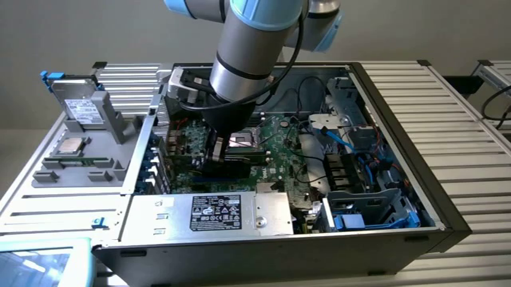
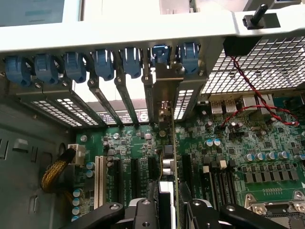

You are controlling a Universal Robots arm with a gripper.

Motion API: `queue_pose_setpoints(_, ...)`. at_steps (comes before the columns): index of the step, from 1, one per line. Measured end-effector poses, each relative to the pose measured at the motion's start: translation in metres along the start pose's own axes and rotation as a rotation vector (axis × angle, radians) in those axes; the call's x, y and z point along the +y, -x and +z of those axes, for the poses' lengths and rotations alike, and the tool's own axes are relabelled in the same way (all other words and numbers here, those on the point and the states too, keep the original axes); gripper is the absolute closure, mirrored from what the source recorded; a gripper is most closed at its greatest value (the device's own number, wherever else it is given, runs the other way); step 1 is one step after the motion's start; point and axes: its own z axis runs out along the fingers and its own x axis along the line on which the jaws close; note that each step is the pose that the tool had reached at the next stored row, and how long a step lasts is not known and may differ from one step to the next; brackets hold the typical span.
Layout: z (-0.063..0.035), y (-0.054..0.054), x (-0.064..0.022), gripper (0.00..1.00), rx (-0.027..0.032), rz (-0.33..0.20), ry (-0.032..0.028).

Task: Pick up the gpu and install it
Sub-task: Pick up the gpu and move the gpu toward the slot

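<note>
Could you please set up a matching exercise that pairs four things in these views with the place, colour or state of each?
Things:
1. gpu
2. slot clips
3. twisted wires
4. hard drive

Descriptions:
A. red and black, crossing the metal grille
B. upright in the grey tray
C. held on edge in the gripper, over the motherboard
D. blue, in a row along the case frame

Pairs: 1-C, 2-D, 3-A, 4-B
</note>
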Motion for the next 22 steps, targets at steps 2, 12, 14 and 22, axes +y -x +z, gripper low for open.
queue_pose_setpoints(2, 0.0003, 0.0, 0.0006, 0.72, 0.0003, 0.0, 0.0001)
queue_pose_setpoints(12, 0.001, 0.0001, 0.0009, 0.72, -0.0002, 0.0, -0.0007)
queue_pose_setpoints(14, 0.001, 0.0001, 0.001, 0.72, -0.0003, 0.0, -0.0013)
queue_pose_setpoints(22, 0.001, 0.0004, 0.0011, 0.72, -0.0009, 0.0, -0.0086)
